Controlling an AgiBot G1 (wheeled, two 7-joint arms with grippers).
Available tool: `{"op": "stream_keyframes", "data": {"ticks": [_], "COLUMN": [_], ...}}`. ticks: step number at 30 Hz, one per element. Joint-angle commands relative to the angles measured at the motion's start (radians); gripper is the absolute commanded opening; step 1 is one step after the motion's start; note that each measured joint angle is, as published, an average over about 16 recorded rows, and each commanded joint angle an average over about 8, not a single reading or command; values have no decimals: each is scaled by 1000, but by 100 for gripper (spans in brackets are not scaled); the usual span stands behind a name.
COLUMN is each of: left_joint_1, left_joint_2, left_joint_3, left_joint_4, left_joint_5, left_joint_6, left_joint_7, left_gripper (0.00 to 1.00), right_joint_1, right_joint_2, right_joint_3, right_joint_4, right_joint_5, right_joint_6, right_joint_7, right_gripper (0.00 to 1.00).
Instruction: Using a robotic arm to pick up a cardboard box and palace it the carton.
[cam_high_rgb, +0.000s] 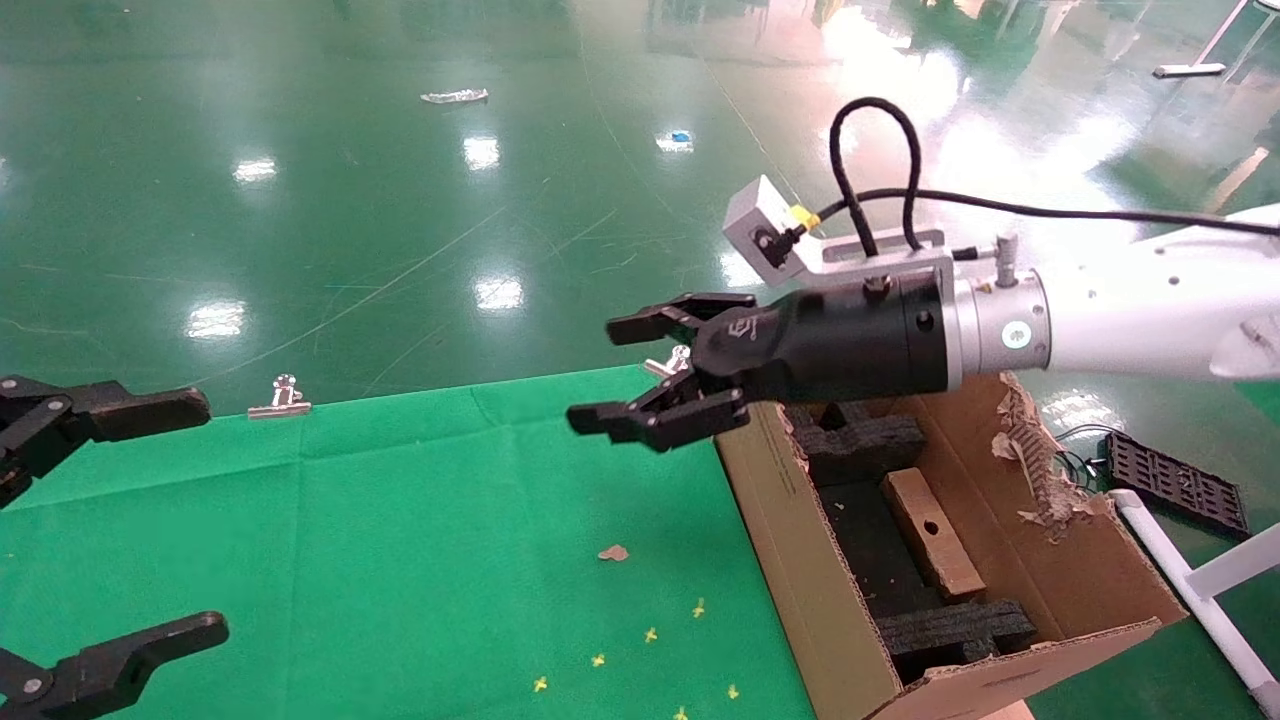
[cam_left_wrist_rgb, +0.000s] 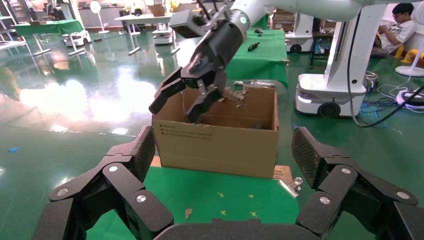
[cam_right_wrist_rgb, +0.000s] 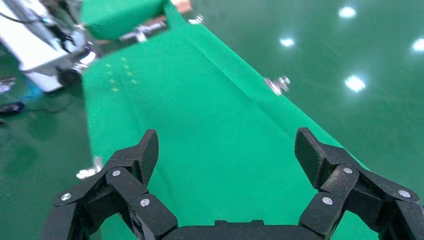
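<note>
The small cardboard box (cam_high_rgb: 932, 533) lies flat inside the carton (cam_high_rgb: 778, 520), between black foam inserts (cam_high_rgb: 860, 440). The carton stands at the right end of the green table, with a torn far flap. The white robotic arm (cam_high_rgb: 1120, 310) reaches in from the right. Its right gripper (cam_high_rgb: 603, 372) is open and empty, above the table just left of the carton's near wall. In the left wrist view this gripper (cam_left_wrist_rgb: 174, 111) hangs over the carton's (cam_left_wrist_rgb: 220, 150) rim. My left gripper (cam_high_rgb: 200, 518) is open and empty at the table's left edge. The box is hidden in both wrist views.
The green cloth (cam_high_rgb: 400, 520) carries a cardboard scrap (cam_high_rgb: 613, 552) and small yellow marks (cam_high_rgb: 650, 634). Binder clips (cam_high_rgb: 280, 398) sit on its far edge. A black tray (cam_high_rgb: 1175, 480) lies right of the carton. Another robot's base (cam_left_wrist_rgb: 325, 95) stands behind the carton.
</note>
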Motion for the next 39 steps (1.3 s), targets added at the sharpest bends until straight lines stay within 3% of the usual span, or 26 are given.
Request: {"op": "stream_keyframes", "data": {"ticks": [1, 24, 39], "left_joint_1": [0, 0, 0], "left_joint_2": [0, 0, 0], "left_joint_3": [0, 1, 1], "left_joint_4": [0, 0, 0], "left_joint_5": [0, -1, -1], "left_joint_6": [0, 0, -1], "left_joint_7": [0, 0, 0], "left_gripper": [100, 100, 100], "right_joint_1": [-42, -490, -494], "right_joint_2": [6, 71, 72], "right_joint_3": [46, 538, 543], "right_joint_4": [38, 449, 453], "right_joint_5": [16, 186, 189], "right_joint_6": [-5, -63, -64], "right_joint_7": [-13, -153, -154], "right_gripper": [100, 100, 100]}}
